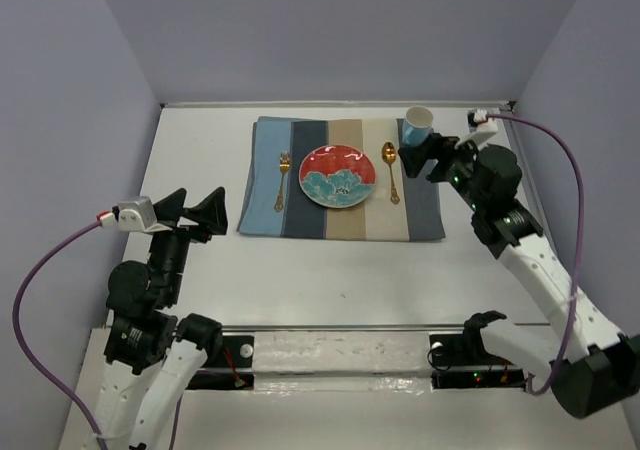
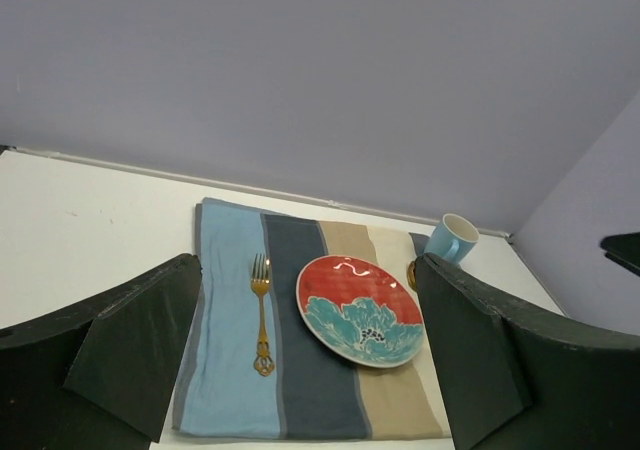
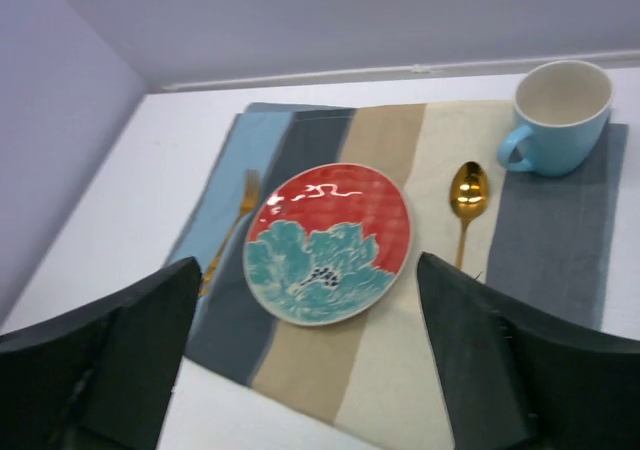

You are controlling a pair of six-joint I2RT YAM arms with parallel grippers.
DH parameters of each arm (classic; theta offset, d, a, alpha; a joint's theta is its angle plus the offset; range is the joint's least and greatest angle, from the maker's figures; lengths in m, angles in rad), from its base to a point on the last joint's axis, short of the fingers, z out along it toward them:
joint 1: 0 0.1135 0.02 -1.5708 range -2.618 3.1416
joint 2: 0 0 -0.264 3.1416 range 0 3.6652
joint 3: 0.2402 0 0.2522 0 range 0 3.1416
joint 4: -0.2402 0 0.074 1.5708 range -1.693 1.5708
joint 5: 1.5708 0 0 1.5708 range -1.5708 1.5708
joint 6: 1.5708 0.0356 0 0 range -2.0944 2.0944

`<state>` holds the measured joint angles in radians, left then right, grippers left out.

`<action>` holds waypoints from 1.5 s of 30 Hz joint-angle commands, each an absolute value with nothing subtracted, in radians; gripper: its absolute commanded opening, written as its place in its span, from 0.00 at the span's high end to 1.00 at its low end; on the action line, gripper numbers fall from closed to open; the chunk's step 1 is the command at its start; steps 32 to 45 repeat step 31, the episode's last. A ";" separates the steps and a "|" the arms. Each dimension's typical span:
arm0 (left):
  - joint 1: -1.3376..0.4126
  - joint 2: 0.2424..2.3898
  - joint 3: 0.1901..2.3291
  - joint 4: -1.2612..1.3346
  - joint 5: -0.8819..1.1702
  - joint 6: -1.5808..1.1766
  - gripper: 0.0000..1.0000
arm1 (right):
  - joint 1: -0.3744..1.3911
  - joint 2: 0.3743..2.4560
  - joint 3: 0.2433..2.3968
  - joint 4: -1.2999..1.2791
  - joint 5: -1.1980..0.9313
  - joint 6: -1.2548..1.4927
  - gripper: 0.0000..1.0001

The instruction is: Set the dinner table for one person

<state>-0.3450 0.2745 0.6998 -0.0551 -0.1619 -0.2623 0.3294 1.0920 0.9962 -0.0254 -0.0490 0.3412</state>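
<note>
Dinner table [image 1: 330, 280]: white top that fills the top view, with a silvery rail at its 6 o'clock edge. Everything below sits on its far half.

Left gripper [image 1: 195, 206]: wide open and holding nothing. It hangs over bare table at about 8 o'clock from the plate, just off the mat's left edge. In its wrist view both fingers [image 2: 135, 345] stand far apart, and the place setting shows in the gap between them, well clear of them.

Placemat [image 1: 262, 185]: striped blue, grey and beige, lying flat on the table toward 12 o'clock.

Fork [image 1: 282, 180]: gold, on the light blue stripe at 9 o'clock from the plate, near it but apart. Its tines point to 12 o'clock.

Plate [image 1: 337, 176]: red with a teal flower, at the middle of the mat and lying flat.

Spoon [image 1: 391, 170]: gold, at 3 o'clock from the plate, just beside it. Its bowl points to 12 o'clock.

Mug [image 1: 417, 123]: light blue and upright with its mouth up, on the mat's far right corner at about 2 o'clock from the plate. In the right wrist view the handle turns toward the spoon.

Right gripper [image 1: 426, 152]: spread wide and empty, with its fingers [image 3: 470, 345] well apart. It sits over the mat's right edge, at 3 o'clock from the spoon and 6 o'clock from the mug. Contact with the mug cannot be told from the top view, and the wrist view shows the mug apart.
</note>
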 commanded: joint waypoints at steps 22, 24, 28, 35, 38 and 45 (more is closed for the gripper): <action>-0.313 0.305 0.693 0.112 -0.017 -0.299 0.01 | 0.337 0.233 0.703 -0.173 -0.005 0.394 0.00; -0.313 0.319 0.710 0.110 -0.006 -0.299 0.01 | 0.337 0.218 0.700 -0.175 0.005 0.391 0.00; -0.313 0.322 0.686 0.123 0.028 -0.304 0.01 | 0.337 0.228 0.687 -0.173 0.026 0.406 0.00; -0.313 0.318 0.666 0.135 0.037 -0.307 0.01 | 0.337 0.258 0.702 -0.173 0.009 0.411 0.00; -0.313 0.318 0.666 0.135 0.037 -0.307 0.01 | 0.337 0.258 0.702 -0.173 0.009 0.411 0.00; -0.313 0.318 0.666 0.135 0.037 -0.307 0.01 | 0.337 0.258 0.702 -0.173 0.009 0.411 0.00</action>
